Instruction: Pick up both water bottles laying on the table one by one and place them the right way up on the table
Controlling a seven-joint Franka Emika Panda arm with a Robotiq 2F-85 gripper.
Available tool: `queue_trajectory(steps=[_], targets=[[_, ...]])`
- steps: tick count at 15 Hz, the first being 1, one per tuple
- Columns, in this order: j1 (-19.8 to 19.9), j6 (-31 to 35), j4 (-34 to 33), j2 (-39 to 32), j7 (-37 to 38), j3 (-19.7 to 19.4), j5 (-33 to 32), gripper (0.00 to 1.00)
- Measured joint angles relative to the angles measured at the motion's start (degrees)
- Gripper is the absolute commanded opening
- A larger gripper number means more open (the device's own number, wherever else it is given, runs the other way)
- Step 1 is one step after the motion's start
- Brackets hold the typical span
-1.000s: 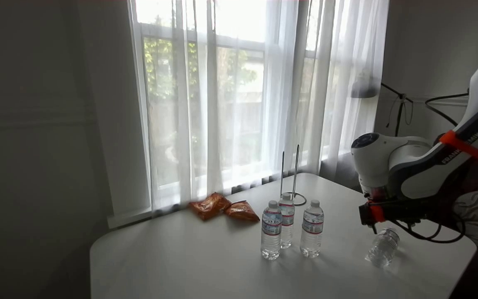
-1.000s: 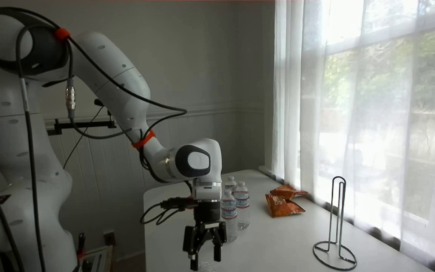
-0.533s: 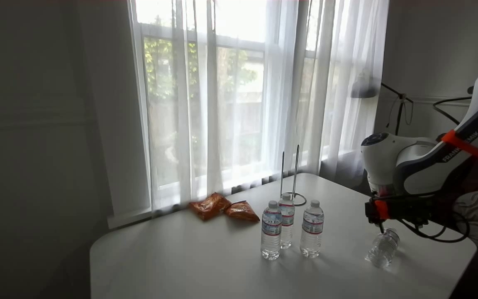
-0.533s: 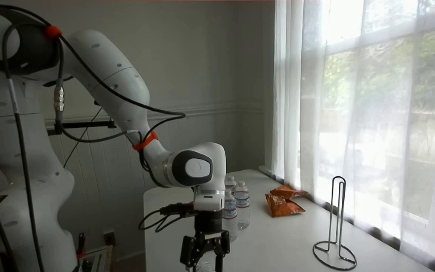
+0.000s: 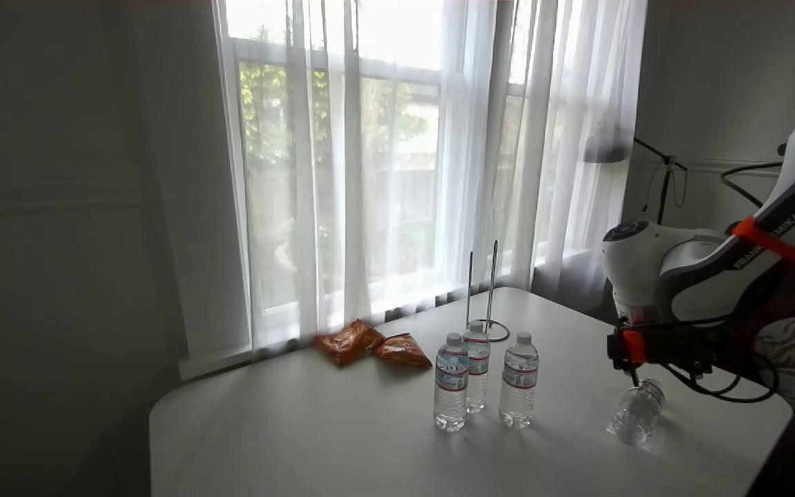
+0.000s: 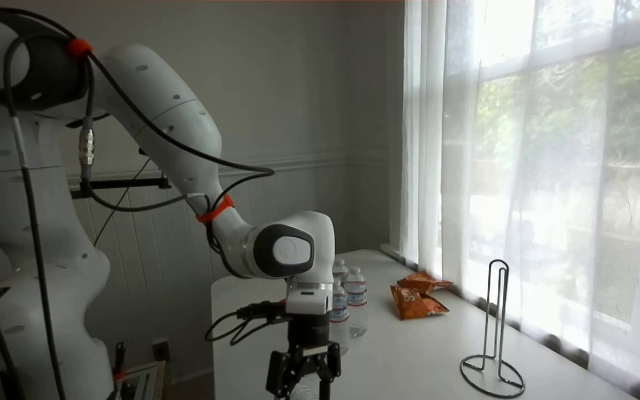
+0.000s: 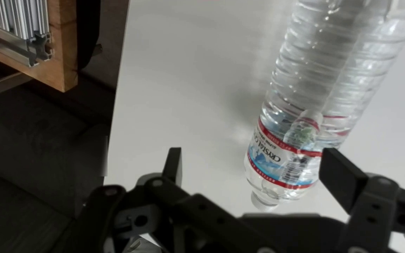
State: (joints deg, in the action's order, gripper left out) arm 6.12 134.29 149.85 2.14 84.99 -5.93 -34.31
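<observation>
One water bottle (image 5: 638, 412) lies on its side near the right end of the white table (image 5: 287, 428). My gripper (image 7: 255, 161) is open above it, and in the wrist view the labelled end of the bottle (image 7: 272, 154) with its cap is seen between the spread fingers, closer to the right one. Whether that finger touches it I cannot tell. In an exterior view the fingers (image 6: 325, 389) point down over the bottle, which the lower picture edge mostly cuts off. Three more water bottles stand upright together: a front one (image 5: 450, 397), one behind it (image 5: 478, 362) and one beside them (image 5: 518, 386).
Two orange packets (image 5: 349, 343) lie by the window. A thin wire holder (image 6: 499, 328) rises from the table behind the upright bottles in an exterior view. The wrist view shows the table's edge at left, with a wood and metal frame (image 7: 63, 52) beyond it.
My gripper has come down toward the lying bottle, shifting slightly right in both exterior views, mostly in the earlier half second. Its jaws stay open. All the bottles rest where they were.
</observation>
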Motion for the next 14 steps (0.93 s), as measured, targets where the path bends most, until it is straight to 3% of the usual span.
queue_trajectory(steps=[4, 14], targets=[[1.6, 5.9, 0.1, -0.8, -1.4, -1.8, 1.5, 1.00], [3.9, 18.4, 0.1, -7.2, -12.7, -5.6, 13.9, 1.00]])
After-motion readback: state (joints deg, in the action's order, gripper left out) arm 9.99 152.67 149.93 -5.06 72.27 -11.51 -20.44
